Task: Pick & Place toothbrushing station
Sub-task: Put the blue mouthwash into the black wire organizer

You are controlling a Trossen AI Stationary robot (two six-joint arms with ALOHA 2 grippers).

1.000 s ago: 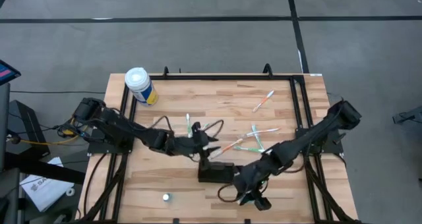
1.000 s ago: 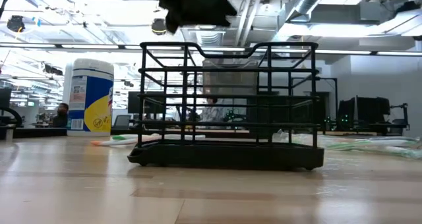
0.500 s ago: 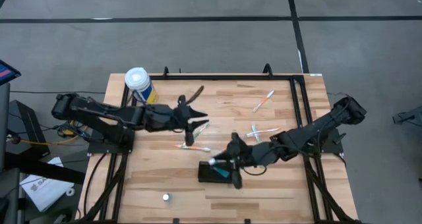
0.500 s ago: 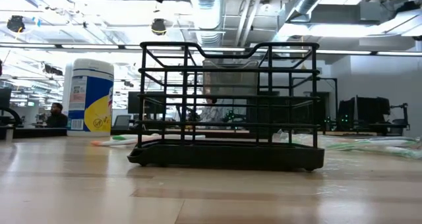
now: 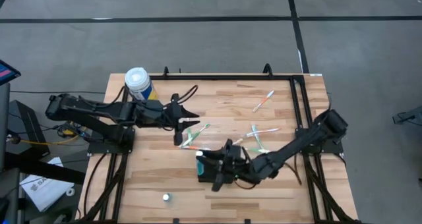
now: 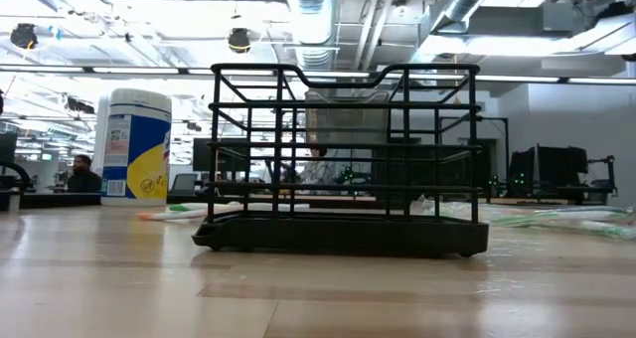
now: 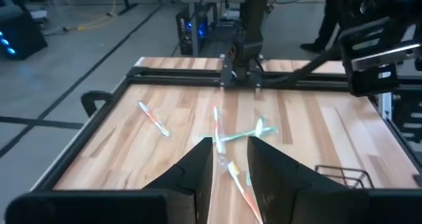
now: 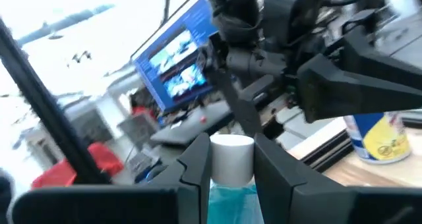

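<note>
Toothbrushing station [image 5: 212,173], a black wire rack, stands on the wooden desk [image 5: 158,178] near its front edge, about mid-width; in the low view [image 6: 343,159] it sits upright, canister behind it to one side. Right claw [image 5: 216,165] hangs high above the station, pinching a teal tube with white cap [image 8: 231,159] between its fingers [image 8: 194,161]. Left claw [image 5: 186,124] is above the desk behind the station, near loose toothbrushes [image 5: 195,133]; its fingers [image 7: 198,163] stand slightly apart, a brush on the desk showing through the gap, can't tell if gripped. More toothbrushes [image 5: 257,137] lie scattered right of centre. White-lidded canister [image 5: 140,85] at the back left corner.
</note>
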